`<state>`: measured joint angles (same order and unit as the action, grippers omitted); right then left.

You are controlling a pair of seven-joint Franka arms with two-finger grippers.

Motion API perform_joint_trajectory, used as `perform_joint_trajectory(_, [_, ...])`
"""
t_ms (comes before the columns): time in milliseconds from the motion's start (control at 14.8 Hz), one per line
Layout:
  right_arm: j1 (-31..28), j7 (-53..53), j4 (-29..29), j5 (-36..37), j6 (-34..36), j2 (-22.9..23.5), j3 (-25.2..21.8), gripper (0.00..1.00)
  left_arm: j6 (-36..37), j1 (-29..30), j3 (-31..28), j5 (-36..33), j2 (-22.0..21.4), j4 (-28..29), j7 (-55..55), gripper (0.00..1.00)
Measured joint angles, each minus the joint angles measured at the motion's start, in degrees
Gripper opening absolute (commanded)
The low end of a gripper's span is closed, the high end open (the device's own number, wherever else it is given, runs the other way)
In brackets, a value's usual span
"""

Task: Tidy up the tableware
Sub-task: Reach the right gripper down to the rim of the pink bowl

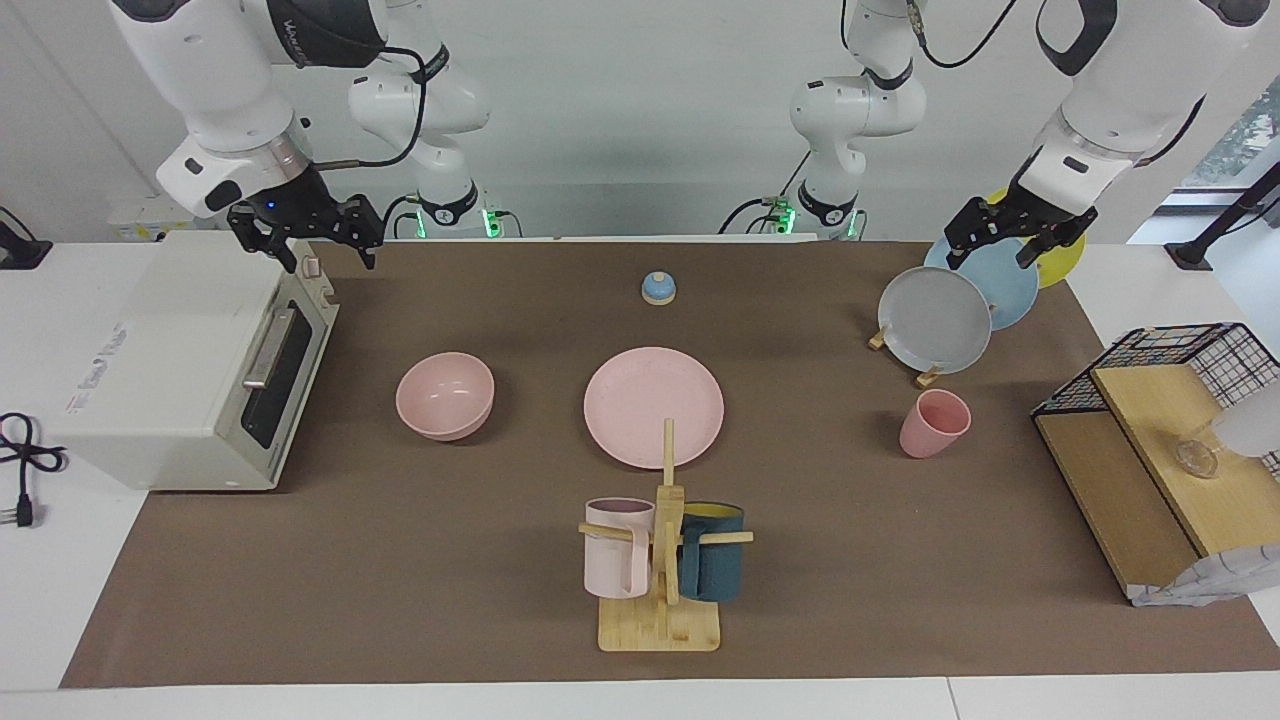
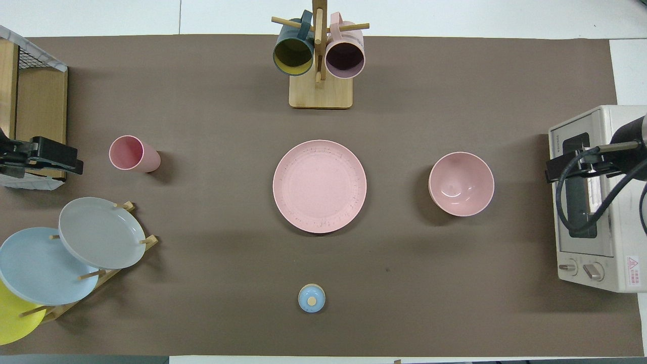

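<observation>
The pink plate [image 1: 654, 407] [image 2: 319, 186] lies flat in the middle of the brown mat. The pink bowl [image 1: 445, 395] [image 2: 461, 183] stands upright beside it toward the right arm's end. The pink cup [image 1: 934, 423] [image 2: 134, 153] stands upright toward the left arm's end, a little farther from the robots than the plate rack. My right gripper [image 1: 330, 262] [image 2: 556, 169] is open and empty, up over the toaster oven's front. My left gripper [image 1: 988, 262] [image 2: 55, 157] is open and empty, raised at the left arm's end beside the plate rack.
A white toaster oven [image 1: 170, 370] [image 2: 591, 202] stands at the right arm's end. A rack holds grey [image 1: 935, 320], blue and yellow plates. A mug tree [image 1: 665, 560] [image 2: 319, 55] with two mugs stands farthest from the robots. A small blue bell [image 1: 658, 288] sits nearest them. A wire-and-wood shelf [image 1: 1150, 440] stands at the left arm's end.
</observation>
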<state>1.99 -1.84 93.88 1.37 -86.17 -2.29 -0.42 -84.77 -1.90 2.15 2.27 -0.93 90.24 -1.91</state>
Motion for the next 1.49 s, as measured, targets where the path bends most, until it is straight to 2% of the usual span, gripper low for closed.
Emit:
perform_joint_trajectory(406, [0.0, 0.0, 0.0, -0.2, 0.0, 0.0, 0.0, 1.0, 0.0, 0.0, 0.0, 0.0, 0.0, 0.0, 0.0, 1.0])
perform_joint_trajectory(609, [1.6, 0.0, 1.1, -3.3, -2.1, -0.1, 0.2, 1.0, 0.0, 0.0, 0.0, 0.0, 0.0, 0.0, 0.0, 1.0])
perform_joint_trajectory(812, [9.1, 6.6, 6.8, -4.0, -12.8, 0.1, 0.5, 1.0, 0.0, 0.0, 0.0, 0.0, 0.0, 0.0, 0.0, 1.0])
perform_joint_trajectory(1015, [15.1, 13.8, 12.7, -4.1, -22.9, 3.4, 0.7, 1.0, 0.0, 0.0, 0.0, 0.0, 0.0, 0.0, 0.0, 1.0])
perform_joint_trajectory(1286, [15.5, 15.2, 23.2, -4.1, -37.6, 7.6, 0.3, 1.0, 0.0, 0.0, 0.1, 0.0, 0.0, 0.0, 0.0, 1.0])
perform_joint_trajectory(1489, [15.1, 15.2, 28.9, -4.1, -42.5, 7.8, -0.1, 1.0, 0.0, 0.0, 0.3, 0.0, 0.0, 0.0, 0.0, 1.0])
